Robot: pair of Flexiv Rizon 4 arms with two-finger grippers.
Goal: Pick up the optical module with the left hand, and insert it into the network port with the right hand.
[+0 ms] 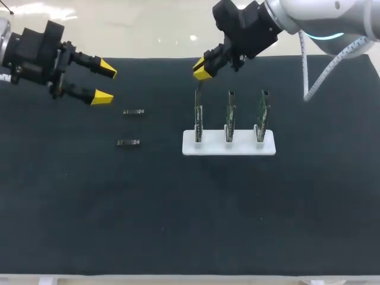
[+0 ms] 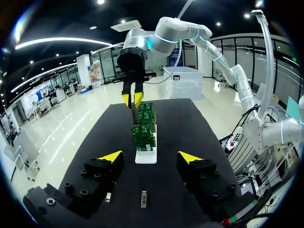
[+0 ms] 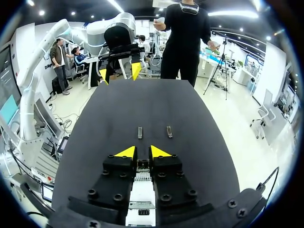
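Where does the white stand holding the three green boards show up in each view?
Head view: the white stand sits right of centre on the black mat, the right hand over its leftmost board.
Left wrist view: ahead of the open left hand, in line with its gap.
Right wrist view: directly under the right hand.
Shared landmark: the two optical modules lying on the mat.

White arms, black hands, yellow fingertips

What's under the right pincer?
The leftmost board of three standing in the white holder is directly below the right pincer. In the wrist view the pincer hides most of the board's top edge, so what sits at that edge can't be told.
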